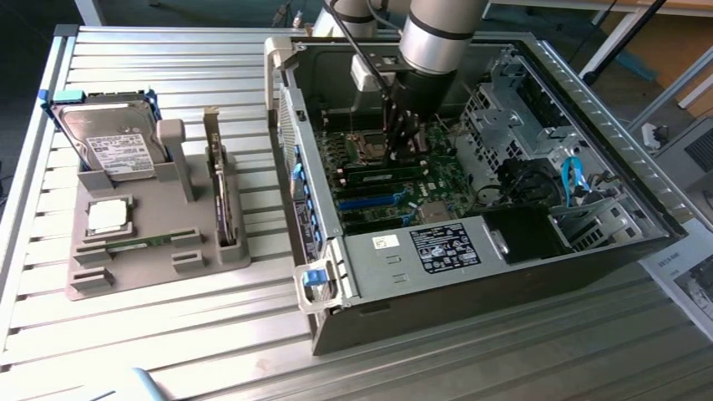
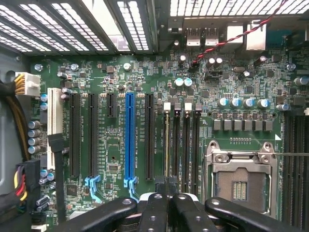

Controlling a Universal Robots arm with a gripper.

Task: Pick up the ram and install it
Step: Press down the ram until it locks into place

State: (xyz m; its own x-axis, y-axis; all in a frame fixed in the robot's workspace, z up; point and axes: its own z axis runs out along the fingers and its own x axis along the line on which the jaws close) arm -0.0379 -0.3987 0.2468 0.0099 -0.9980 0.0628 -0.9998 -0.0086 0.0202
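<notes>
**1. Jaws.** My black two-fingered gripper (image 2: 167, 195) is closed, fingers drawn together. In the wrist view they meet over the end of the ram (image 2: 167, 145), a long, thin green circuit-board stick seen here edge-on as a pale line. Whether I am pinching it or pressing on its top edge cannot be told.

**2. Position of the part.** The ram stands in line with the outermost of four parallel black memory slots. These lie between the long blue expansion slot (image 2: 129, 135) and the square silver processor socket (image 2: 240, 181). Whether it is fully seated cannot be told.

**3. Handling.** I judge the stick light, stiff and fragile. Hold it by the long top edge or the short ends, never by the chips or the gold contacts. Press straight down, because a tilt could strain the board.

**4. Views compared.** The wrist view gives slot alignment but no height. The exterior view shows my gripper (image 1: 402, 150) at upper centre of the frame, inside the open grey steel computer case (image 1: 602, 109), with the ram (image 1: 385, 177) side-on just below it. Far off at the exterior view's left is a grey plastic parts holder (image 1: 145, 276), carrying a silver hard drive (image 1: 112, 142) and a square silver processor (image 1: 108, 215).
</notes>
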